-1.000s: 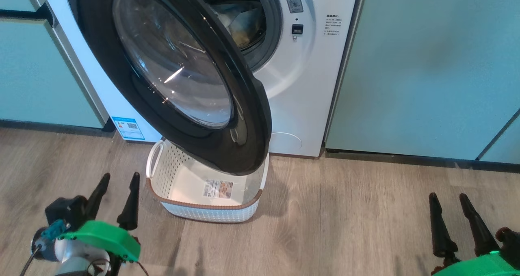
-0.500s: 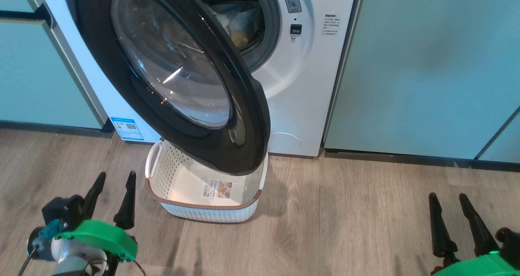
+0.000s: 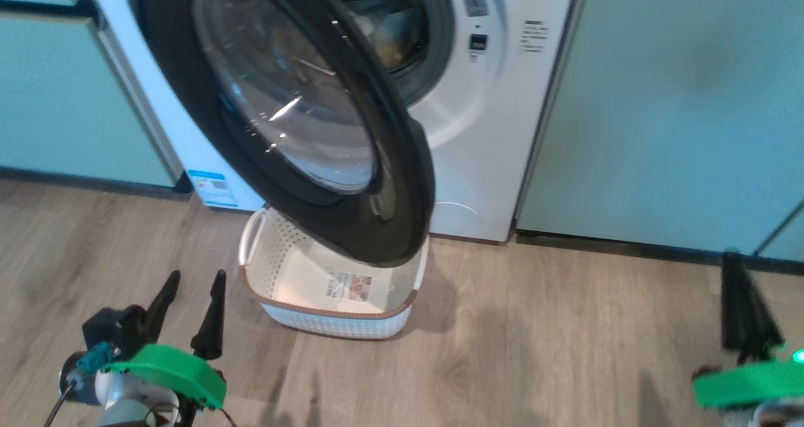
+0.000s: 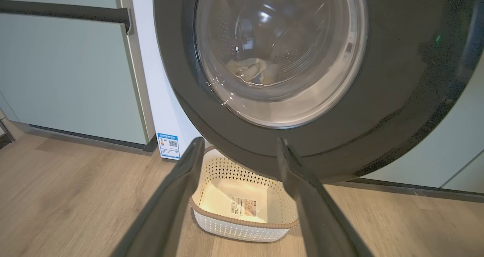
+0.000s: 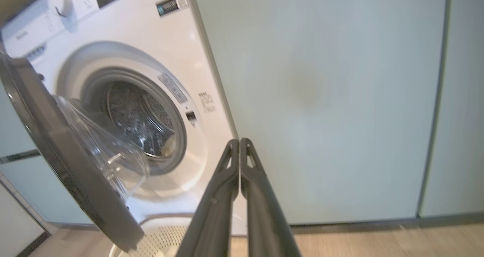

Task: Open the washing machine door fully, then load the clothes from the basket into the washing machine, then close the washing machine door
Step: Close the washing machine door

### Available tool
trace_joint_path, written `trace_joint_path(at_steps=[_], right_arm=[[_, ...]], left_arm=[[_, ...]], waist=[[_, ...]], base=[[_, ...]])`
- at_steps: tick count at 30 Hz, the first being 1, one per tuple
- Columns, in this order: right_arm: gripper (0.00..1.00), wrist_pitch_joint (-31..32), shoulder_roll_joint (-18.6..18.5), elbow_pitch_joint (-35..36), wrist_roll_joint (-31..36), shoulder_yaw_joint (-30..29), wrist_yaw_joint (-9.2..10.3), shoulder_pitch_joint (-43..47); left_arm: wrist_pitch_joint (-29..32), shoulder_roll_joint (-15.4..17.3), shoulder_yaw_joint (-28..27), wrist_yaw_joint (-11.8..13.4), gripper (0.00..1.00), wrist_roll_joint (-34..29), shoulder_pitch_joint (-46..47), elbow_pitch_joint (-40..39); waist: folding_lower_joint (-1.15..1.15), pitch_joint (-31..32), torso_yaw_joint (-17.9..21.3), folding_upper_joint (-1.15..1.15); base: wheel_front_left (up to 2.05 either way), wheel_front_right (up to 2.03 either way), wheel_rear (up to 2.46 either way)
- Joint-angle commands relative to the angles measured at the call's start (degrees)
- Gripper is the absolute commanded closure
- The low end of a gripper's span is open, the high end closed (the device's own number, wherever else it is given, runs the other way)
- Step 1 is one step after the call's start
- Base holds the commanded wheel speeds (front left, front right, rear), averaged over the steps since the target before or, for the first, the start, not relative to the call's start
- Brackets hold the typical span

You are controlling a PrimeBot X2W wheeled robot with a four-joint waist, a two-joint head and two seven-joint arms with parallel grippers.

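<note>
Gleaming black-rimmed washing machine door (image 3: 295, 113), ajar

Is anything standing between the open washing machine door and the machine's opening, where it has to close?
Nothing visible does. Between the washing machine door and the washing machine front the gap looks free; the clothes lie inside the drum. The basket stands on the floor beneath the door's lower edge, apparently below its swing.
</note>
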State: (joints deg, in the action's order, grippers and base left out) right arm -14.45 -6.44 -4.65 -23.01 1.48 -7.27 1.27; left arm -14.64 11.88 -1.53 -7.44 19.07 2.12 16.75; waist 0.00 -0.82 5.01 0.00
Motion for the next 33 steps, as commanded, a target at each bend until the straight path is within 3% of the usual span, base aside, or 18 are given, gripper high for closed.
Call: trace_joint_path(at_steps=[1, 11, 21, 33], right_arm=[[1.00, -0.55, -1.30, 3.28, -0.76, 0.98, -0.22, -4.38], [1.00, -0.55, -2.76, 10.24, -3.48, 5.80, -0.22, -13.45], [1.00, -0.55, -2.59, 13.91, -3.81, 20.17, -0.22, -23.36], [1.00, -0.55, -0.26, 5.74, -6.76, 35.85, -0.22, -28.74]], left_arm=[[-0.36, 0.97, -2.11, -0.04, 0.00, -0.63, 2.52, -1.47], [-0.36, -0.10, -0.18, -0.04, 0.00, -1.56, 4.36, -0.54], [-0.36, -1.02, 2.14, -0.04, 0.00, -2.20, 5.28, -0.12], [-0.36, -2.02, 4.40, -0.04, 0.00, -2.52, 6.44, 0.55]], waist=[[0.00, -0.06, -1.31, 0.00], [0.00, -0.02, -7.52, 0.00], [0.00, -0.06, -13.71, 0.00], [0.00, -0.56, -19.19, 0.00]], base=[[0.00, 0.00, 0.00], [0.00, 0.00, 0.00], [0.00, 0.00, 0.00], [0.00, 0.00, 0.00]])
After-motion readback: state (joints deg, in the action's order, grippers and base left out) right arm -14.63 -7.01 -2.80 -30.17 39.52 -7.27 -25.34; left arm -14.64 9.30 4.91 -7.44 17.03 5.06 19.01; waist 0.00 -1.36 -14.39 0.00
